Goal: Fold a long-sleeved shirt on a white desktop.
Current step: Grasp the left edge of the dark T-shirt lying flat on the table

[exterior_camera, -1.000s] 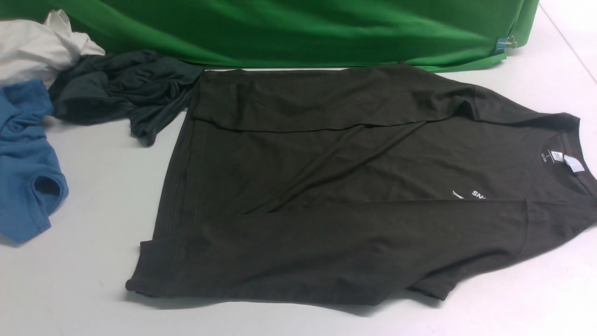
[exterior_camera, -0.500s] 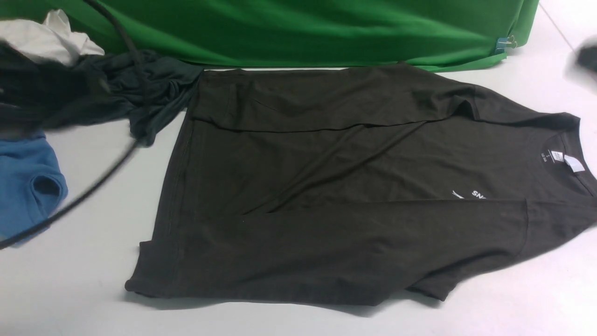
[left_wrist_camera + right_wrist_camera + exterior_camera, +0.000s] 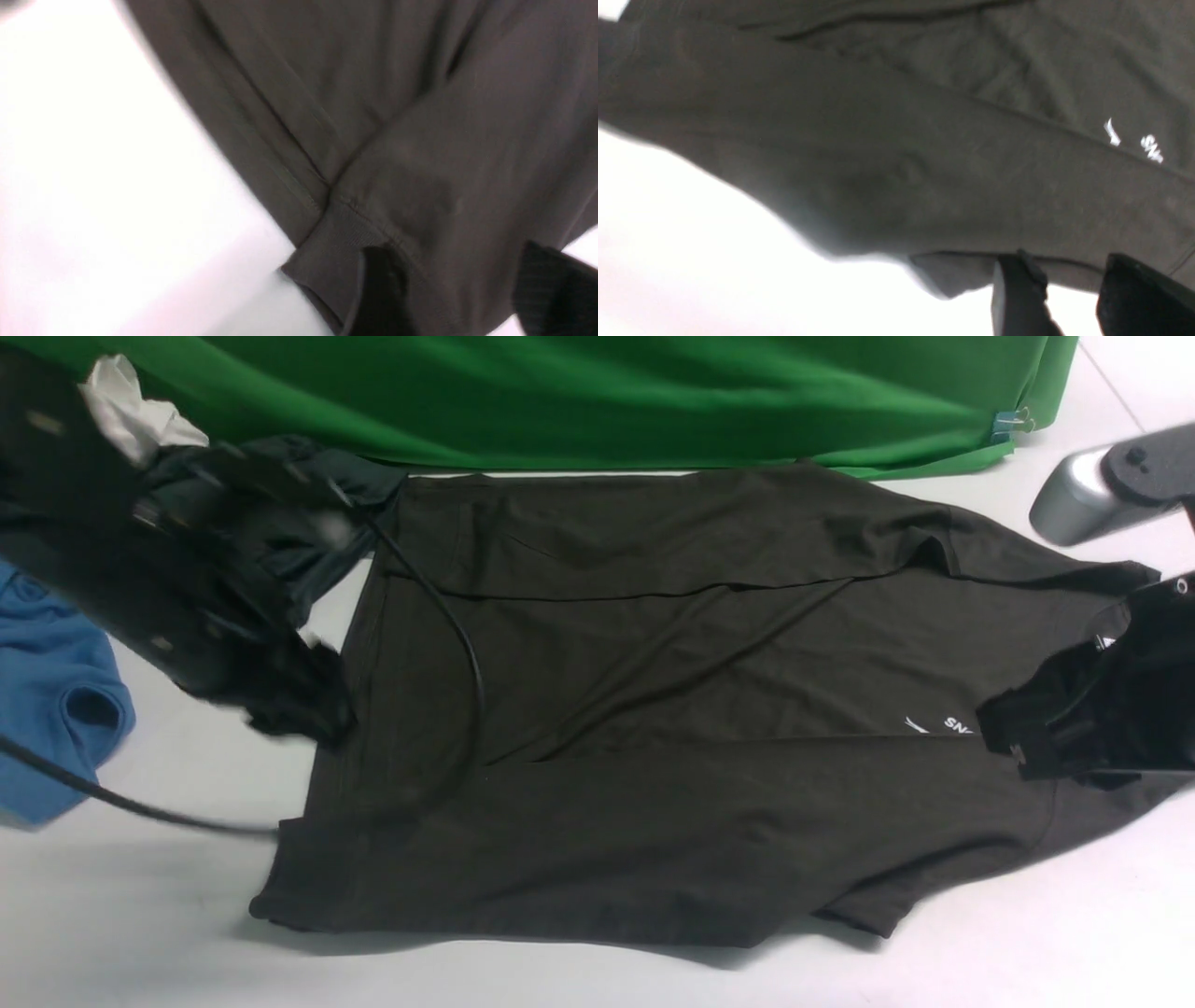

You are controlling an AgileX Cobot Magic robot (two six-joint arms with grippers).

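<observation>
Pre-grasp: dark brown-black knit long-sleeved shirt (image 3: 653, 709) on smooth white desktop (image 3: 187, 915).
Left gripper (image 3: 455, 261) and right gripper (image 3: 1069, 266) hung parted, empty; next, each likely needed to pinch an edge.

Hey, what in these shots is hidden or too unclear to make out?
Front view: the collar of the very dark brown-black knit shirt is hidden by the right hand, and the folded sleeve covers part of the small white chest logo.
Front view: the left hand is motion-blurred.
Front view: the crumpled blue cloth garment runs off the frame edge.
</observation>
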